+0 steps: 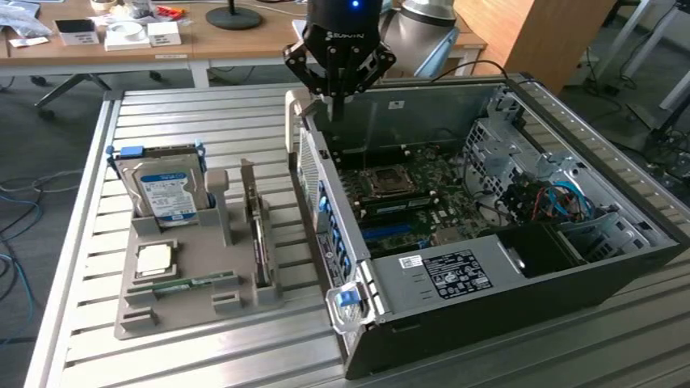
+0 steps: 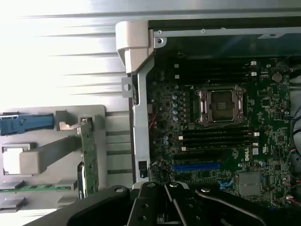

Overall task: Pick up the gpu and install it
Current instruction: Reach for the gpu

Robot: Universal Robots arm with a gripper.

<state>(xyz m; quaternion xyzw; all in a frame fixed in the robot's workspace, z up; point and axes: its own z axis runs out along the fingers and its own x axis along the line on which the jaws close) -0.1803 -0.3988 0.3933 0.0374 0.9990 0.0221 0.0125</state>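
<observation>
The gripper (image 1: 336, 103), fingers pinched fully together on nothing, hangs over the open computer case's (image 1: 603, 283) rim, while the gpu (image 1: 258, 242), at 7 o'clock from it in the exterior view, stands on edge in 1 slot of the gray holder tray (image 1: 189, 311), probably so its top edge is free to pinch.

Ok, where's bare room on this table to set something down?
Bare table slats lie beyond the holder tray and in front of it. Between the gpu and the computer case it is tight; the tray is crowded.
</observation>
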